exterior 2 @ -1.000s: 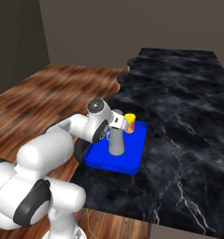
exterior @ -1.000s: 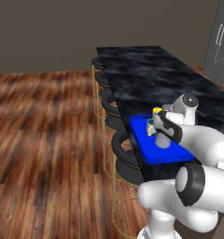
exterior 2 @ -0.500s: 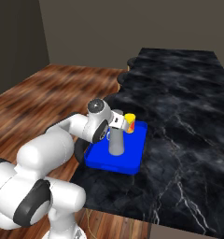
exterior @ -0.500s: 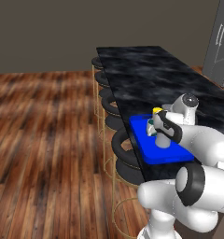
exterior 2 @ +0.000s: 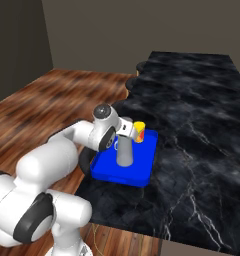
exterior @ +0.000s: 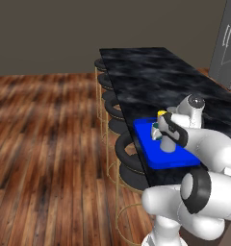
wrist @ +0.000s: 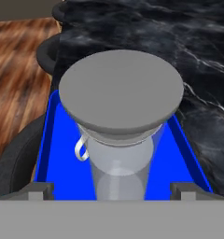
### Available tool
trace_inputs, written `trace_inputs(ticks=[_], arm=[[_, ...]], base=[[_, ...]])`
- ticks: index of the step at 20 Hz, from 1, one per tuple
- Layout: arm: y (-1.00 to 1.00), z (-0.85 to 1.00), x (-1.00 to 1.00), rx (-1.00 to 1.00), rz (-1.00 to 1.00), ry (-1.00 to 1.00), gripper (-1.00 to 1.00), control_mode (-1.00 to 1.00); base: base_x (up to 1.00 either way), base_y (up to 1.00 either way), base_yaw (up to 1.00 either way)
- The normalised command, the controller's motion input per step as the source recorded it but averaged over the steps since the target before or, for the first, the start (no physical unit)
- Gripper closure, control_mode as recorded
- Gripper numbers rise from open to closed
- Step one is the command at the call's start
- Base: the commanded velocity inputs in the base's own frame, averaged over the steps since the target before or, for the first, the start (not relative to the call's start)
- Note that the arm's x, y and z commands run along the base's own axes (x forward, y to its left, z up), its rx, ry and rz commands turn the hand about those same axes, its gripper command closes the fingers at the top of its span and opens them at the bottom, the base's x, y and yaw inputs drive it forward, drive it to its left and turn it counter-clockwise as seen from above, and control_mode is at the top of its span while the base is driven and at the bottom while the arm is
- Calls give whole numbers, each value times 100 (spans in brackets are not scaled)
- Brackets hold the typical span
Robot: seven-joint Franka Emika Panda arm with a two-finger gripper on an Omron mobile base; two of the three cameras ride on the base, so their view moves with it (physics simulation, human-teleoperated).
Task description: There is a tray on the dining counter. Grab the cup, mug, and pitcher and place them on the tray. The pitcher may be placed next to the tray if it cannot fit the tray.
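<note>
Pitcher (wrist: 119,116) stands upright on the tray (wrist: 62,158), directly between the spread fingers of the gripper (wrist: 112,189), which pinch nothing; withdrawal runs straight back.

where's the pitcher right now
The pitcher stands upright on the blue tray at the stool-side edge of the dining counter, just in front of the yellow cup, with the open gripper right at it.
</note>
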Motion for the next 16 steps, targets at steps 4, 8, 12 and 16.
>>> trace_inputs(ticks=[4,8,12,16], arm=[[0,54,-11,0,0,3,-100,-100],[0,54,-54,0,0,7,-100,-100],[23,50,-54,0,0,3,-100,-100],[34,64,-56,0,0,0,-100,-100]], base=[[0,0,0],[0,0,0],[0,0,0],[0,0,0]])
